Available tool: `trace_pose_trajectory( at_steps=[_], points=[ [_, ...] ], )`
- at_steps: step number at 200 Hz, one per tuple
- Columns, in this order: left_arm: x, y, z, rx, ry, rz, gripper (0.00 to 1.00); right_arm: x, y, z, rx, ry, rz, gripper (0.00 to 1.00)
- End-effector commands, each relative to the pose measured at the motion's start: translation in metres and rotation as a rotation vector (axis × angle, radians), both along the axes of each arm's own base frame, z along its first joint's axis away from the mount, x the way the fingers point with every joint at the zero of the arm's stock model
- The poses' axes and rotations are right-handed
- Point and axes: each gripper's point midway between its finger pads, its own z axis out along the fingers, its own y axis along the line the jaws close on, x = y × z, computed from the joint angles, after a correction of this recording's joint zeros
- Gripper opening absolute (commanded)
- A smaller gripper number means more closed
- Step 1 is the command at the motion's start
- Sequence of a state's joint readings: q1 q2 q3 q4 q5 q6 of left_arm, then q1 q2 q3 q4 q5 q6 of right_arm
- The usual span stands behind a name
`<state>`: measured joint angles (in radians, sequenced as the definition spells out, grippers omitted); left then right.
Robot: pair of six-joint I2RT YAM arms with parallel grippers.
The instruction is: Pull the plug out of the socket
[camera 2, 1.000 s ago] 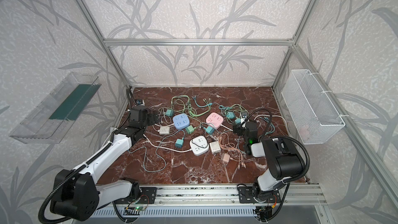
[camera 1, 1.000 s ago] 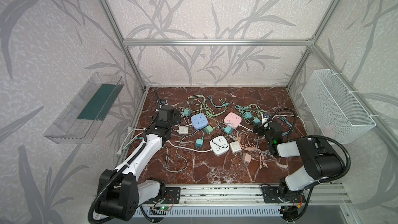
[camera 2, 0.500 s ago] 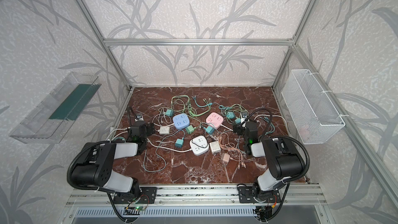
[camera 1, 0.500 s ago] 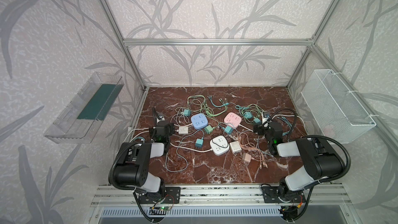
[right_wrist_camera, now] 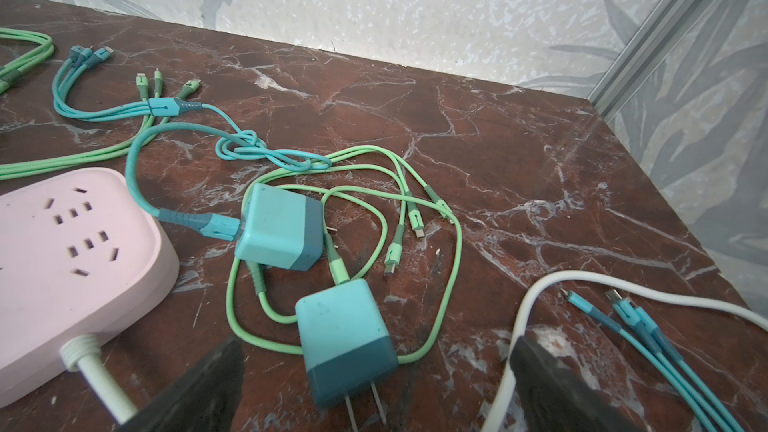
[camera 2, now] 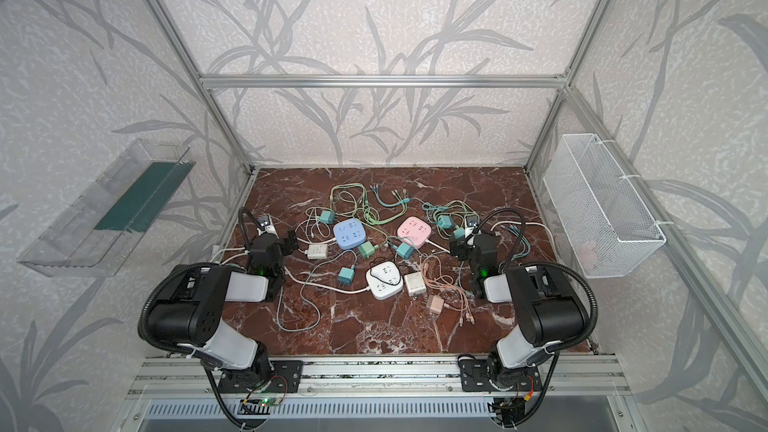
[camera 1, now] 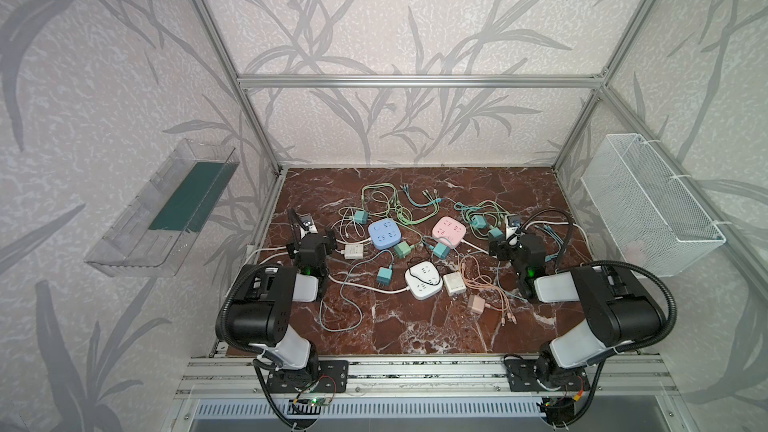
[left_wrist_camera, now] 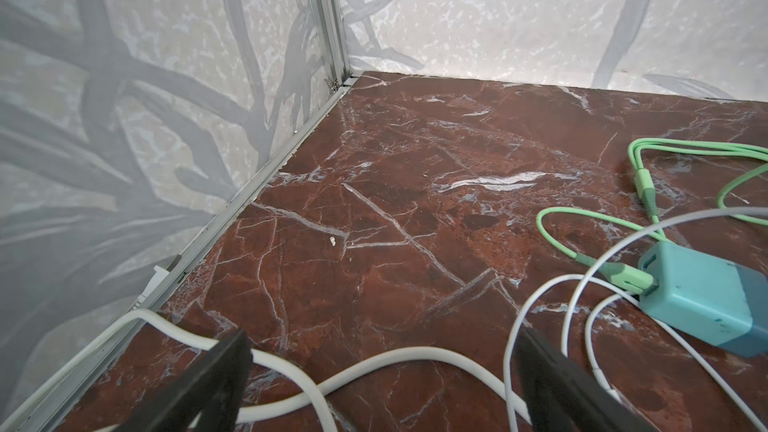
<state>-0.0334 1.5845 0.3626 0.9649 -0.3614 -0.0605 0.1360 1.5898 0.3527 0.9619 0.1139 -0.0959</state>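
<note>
Three sockets lie on the marble: a blue one, a pink one and a white one. Their faces show bare holes. Several teal plugs lie loose beside them, such as one by the blue socket and one by the pink. My left gripper hovers open over a white cable, a teal plug off to its side. My right gripper stands open, and a teal plug lies between its fingers, prongs toward the camera, untouched.
Green, teal, white and peach cables tangle around the sockets. A white adapter, a white cube charger and a pink charger lie among them. A wire basket hangs on the right wall, a clear tray on the left.
My left arm has folded back from a stretched pose toward its base, drawing its gripper nearer and slightly to the left. The right arm has not moved.
</note>
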Motion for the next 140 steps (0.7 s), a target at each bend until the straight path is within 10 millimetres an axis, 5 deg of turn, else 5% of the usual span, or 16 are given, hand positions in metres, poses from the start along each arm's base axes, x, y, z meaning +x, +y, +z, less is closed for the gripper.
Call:
trace_pose_trajectory(
  at_steps=[1,140],
  points=[
    [0.0019,0.0017,0.0091,0.005,-0.037,0.004,0.99,0.0069,-0.0029,0.0136,0.015,-0.052,-0.020,0.99],
    [0.0027,0.0008,0.0091,0.006,-0.035,0.001,0.99,0.0078,-0.0026,0.0143,0.016,-0.052,-0.018,0.99]
  ],
)
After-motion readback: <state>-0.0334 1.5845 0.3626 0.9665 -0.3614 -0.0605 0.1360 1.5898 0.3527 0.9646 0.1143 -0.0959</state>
